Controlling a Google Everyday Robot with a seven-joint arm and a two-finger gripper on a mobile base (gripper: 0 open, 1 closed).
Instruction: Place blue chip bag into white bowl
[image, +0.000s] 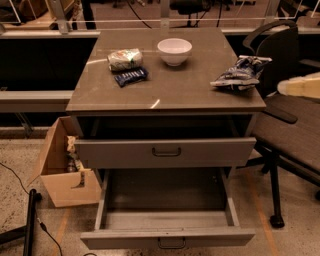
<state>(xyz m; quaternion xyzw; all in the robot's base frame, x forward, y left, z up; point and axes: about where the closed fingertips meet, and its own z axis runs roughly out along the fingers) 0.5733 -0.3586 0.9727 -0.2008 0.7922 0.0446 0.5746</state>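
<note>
Sitting on the floor beside the surface's (190, 92) left edge is an open cardboard box (56, 172). Near the far left corner lies a pale rolled bag (124, 59), with a small dark blue packet (131, 76) just in front of it. The white bowl (174, 51) stands upright mid-way along the far edge. The blue chip bag (241, 74) lies crumpled at the right edge, well apart from the bowl. The gripper (300, 86) hangs beyond that edge, above a chair (295, 127); whether it is spread or closed I cannot tell.

Pale tool (300, 86) blurred, cut by right edge, lower drawer (167, 237) front fully in view
</note>
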